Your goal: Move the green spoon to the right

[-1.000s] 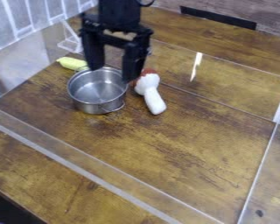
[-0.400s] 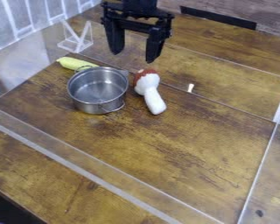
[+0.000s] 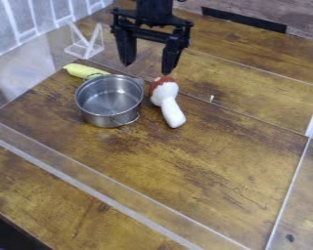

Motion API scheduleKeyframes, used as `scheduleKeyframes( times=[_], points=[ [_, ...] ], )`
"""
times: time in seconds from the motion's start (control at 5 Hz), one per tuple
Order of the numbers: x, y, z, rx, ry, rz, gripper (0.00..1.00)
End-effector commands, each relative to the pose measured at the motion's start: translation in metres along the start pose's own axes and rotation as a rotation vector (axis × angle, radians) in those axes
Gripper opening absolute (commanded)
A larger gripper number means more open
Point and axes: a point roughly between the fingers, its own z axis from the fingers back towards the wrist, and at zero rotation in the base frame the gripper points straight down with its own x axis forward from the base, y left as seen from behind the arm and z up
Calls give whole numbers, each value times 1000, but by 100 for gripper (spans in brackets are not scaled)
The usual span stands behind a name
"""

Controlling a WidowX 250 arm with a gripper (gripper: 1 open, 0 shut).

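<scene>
The green spoon [image 3: 81,70] lies on the wooden table at the back left, its yellow-green handle showing just behind the round steel pot [image 3: 110,100]; I cannot make out its bowl. A red-capped white mushroom toy [image 3: 167,104] lies right of the pot. My black gripper [image 3: 146,57] points down behind the pot and the mushroom, to the right of the spoon and apart from it. Its two fingers stand wide open with nothing between them.
A low clear plastic wall [image 3: 107,200] runs across the front of the table and up the right side. A white wire rack [image 3: 83,41] stands at the back left, close to the spoon.
The gripper has moved right and farther back from over the pot's rear edge and has rolled a little. Spoon, pot and mushroom have not moved.
</scene>
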Motion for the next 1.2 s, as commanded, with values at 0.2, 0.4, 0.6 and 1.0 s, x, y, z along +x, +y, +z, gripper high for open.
scheduleKeyframes(
  times=[0.2, 0.4, 0.6, 1.0],
  points=[
    [19, 29, 26, -2, -77, 96, 100],
    [21, 35, 19, -2, -72, 109, 100],
    [23, 39, 3, -1, -61, 150, 100],
    [29, 40, -25, -12, -44, 199, 0]
  ],
)
